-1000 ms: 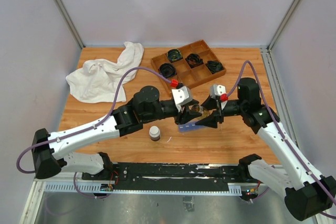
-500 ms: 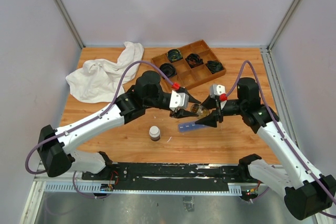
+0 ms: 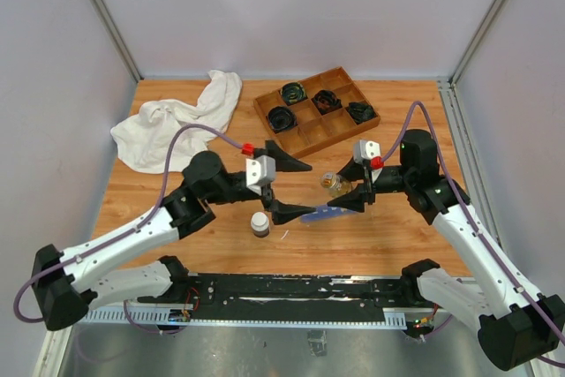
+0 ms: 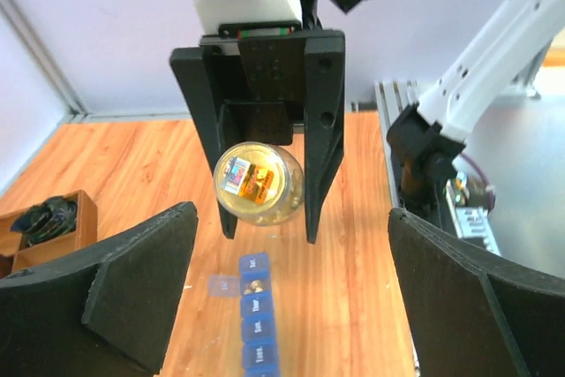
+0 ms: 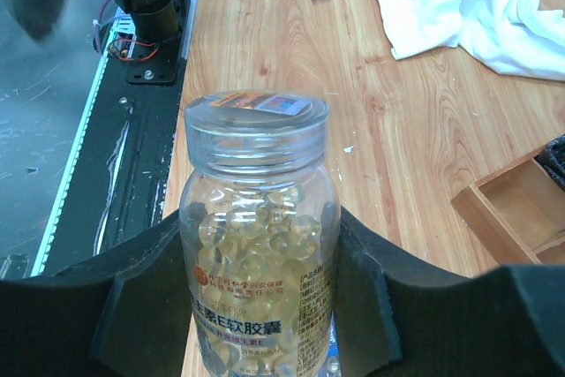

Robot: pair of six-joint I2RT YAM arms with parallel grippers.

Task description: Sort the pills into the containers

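Since a second ago my left gripper (image 3: 305, 189) has let go and pulled back: it was pinched tight against the end of the clear bottle (image 3: 333, 184) then, and now its jaws are spread wide, well apart from the bottle, with the whole left arm drawn back toward the near left. The right side has not moved. The right gripper (image 3: 342, 192) still clamps the clear bottle between its fingers, the lid on and pointing toward the left arm.

The pills (image 5: 254, 240) sit heaped inside that bottle as pale yellow capsules. The blue pill organizer (image 3: 320, 213) lies on the table (image 3: 380, 240) just below the held bottle; in the left wrist view its second lid from the end stands open and something small and golden shows in that compartment (image 4: 253, 287), though I cannot tell what.

For room, bare wood lies between the left fingers and the bottle. The white-capped dark bottle (image 3: 259, 222) stands just beside the nearer left finger. The wooden tray (image 3: 334, 128) is close beyond the farther one, and the white cloth (image 3: 181, 121) is well off at the far left.

The left arm stretches low and diagonal from its base, fingers stacked far and near. The right arm bends at its elbow by the right edge, forearm pointing left
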